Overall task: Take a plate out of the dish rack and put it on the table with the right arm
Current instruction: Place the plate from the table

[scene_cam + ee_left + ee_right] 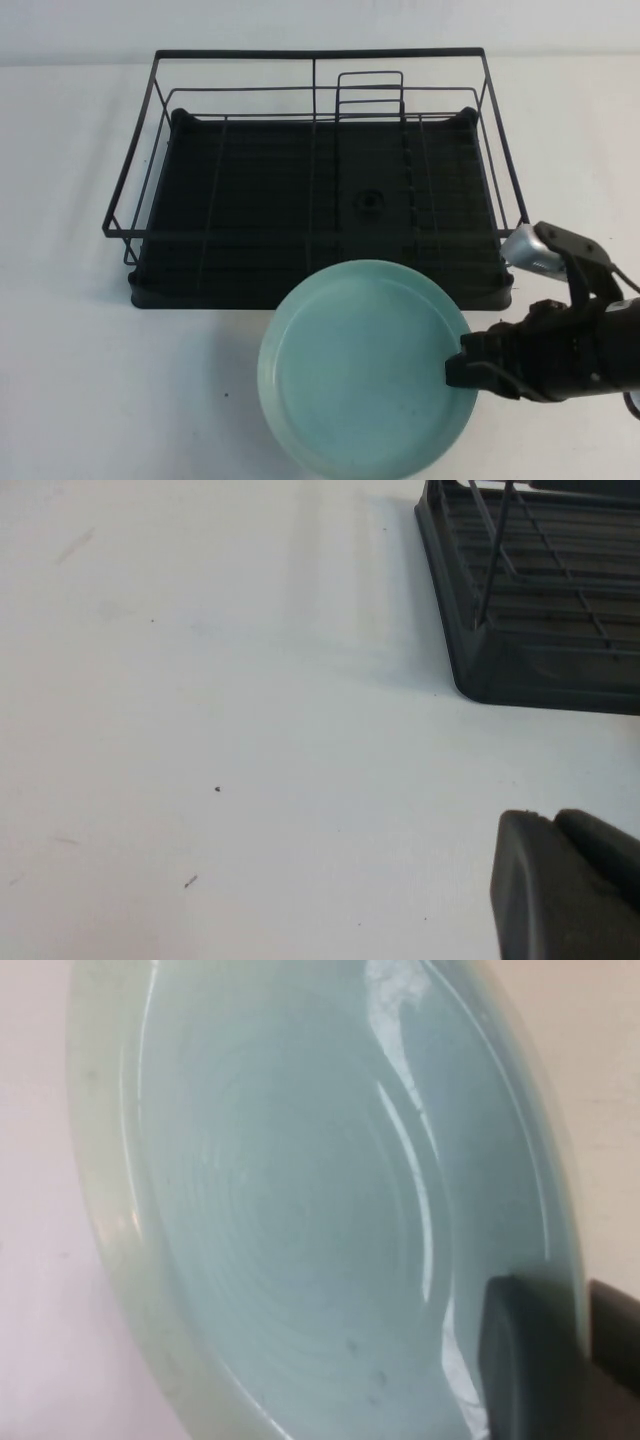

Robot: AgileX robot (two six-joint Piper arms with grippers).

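Right gripper (462, 368) pinches the plate (360, 370) at its right rim, face up, roughly level, in front of the rack (318, 180). Left gripper (565, 885) near rack's corner over the table (200, 730); it's shut, empty.

Round pale mint-green plate (360, 365) with a low raised rim, face up, out in front of the dish rack (318, 180) above the white surface (80, 380), its far edge overlapping the rack's front. Pinched at its right rim by the right gripper (462, 370), fingers (525, 1360) clamped across the edge. Possibly clear of the surface; hard to judge. Black wire rack over black tray, plateless.
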